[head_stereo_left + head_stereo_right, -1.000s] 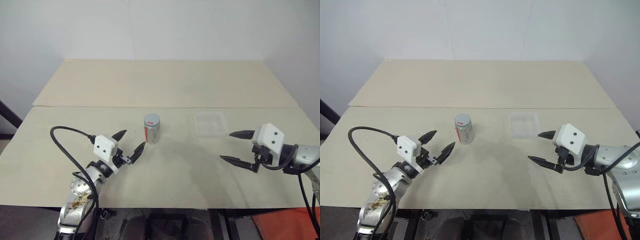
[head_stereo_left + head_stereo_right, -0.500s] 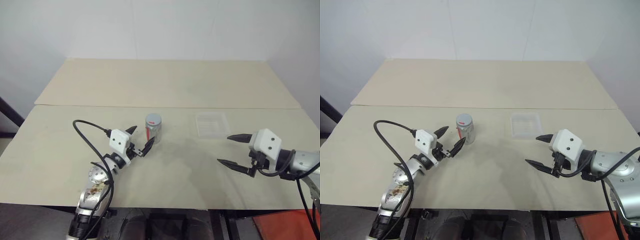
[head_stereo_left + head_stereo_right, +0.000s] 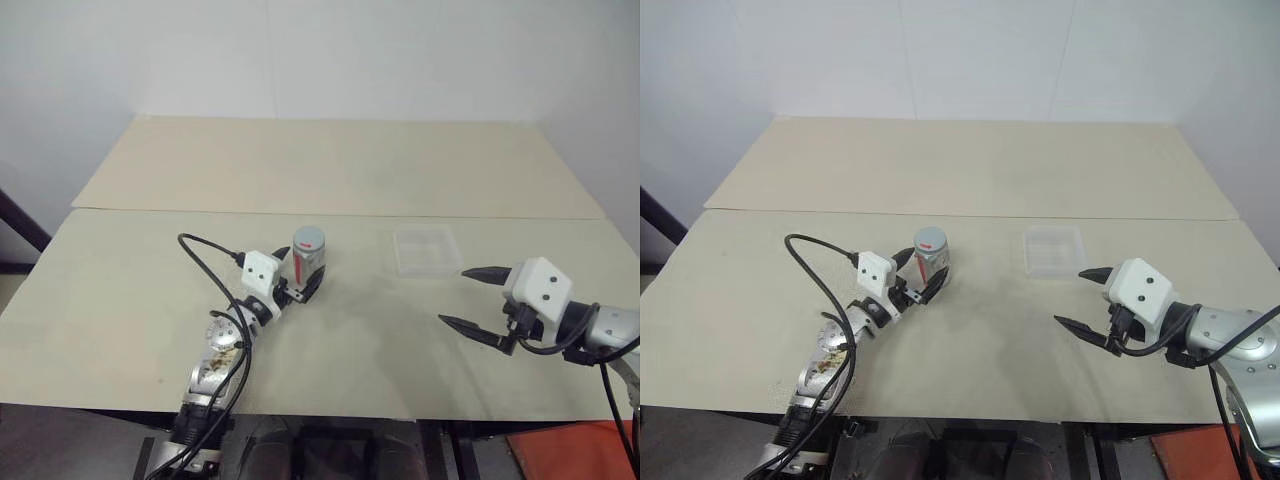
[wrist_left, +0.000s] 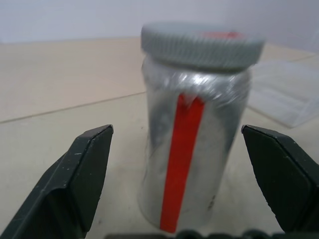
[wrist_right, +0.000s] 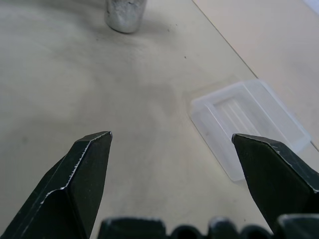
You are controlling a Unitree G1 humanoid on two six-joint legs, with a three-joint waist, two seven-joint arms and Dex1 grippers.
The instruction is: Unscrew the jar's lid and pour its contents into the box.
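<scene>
The jar (image 3: 307, 262) stands upright near the table's middle, a silvery cylinder with a red stripe. The grey lid (image 4: 202, 45) sits on its top. The contents are hidden inside. My left gripper (image 3: 299, 278) is open and straddles the jar's lower body. In the left wrist view one finger (image 4: 79, 179) stands on each side of the jar, with a gap between each finger and the jar. The clear box (image 3: 425, 250) lies flat to the right of the jar. My right gripper (image 3: 455, 296) is open, empty, and hovers in front of the box, apart from it.
The table (image 3: 330, 170) is two beige boards with a seam running across behind the jar. A black cable (image 3: 205, 265) loops up from my left arm. The table's front edge runs nearer to me than both wrists. A white wall stands at the back.
My left gripper has moved forward and to the right, from beside the jar to around it, staying open. The right gripper has stayed where it was.
</scene>
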